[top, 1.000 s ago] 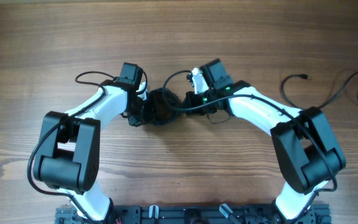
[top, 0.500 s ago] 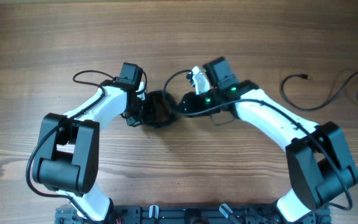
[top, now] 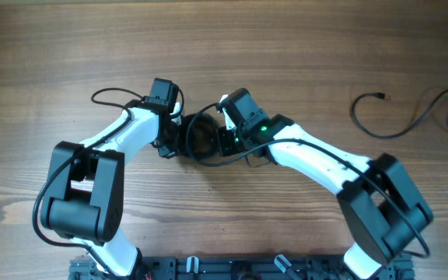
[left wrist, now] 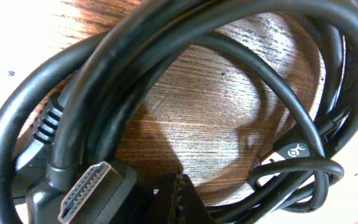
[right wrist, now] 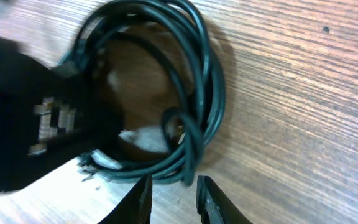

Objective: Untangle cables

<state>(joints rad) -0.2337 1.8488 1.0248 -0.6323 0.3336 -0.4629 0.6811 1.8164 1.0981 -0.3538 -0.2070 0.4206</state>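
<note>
Grip on my left gripper (top: 177, 137) I cannot judge; it sits against the coiled bundle of thin black cables (top: 199, 137) on the brown wooden table (top: 302, 47), with a flat metal-mouthed plug (left wrist: 87, 190) close to its camera. My right gripper (right wrist: 174, 200) hovers just beside the coil, its fingers slightly parted and empty. Far right, a loose black cord (top: 395, 123) lies well apart.

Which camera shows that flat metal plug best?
The left wrist view: the plug fills the lower left, sharp and close. The right wrist view shows only a blurred coil, with no plug discernible. Overhead, the coil is tiny, its plug lost.
</note>
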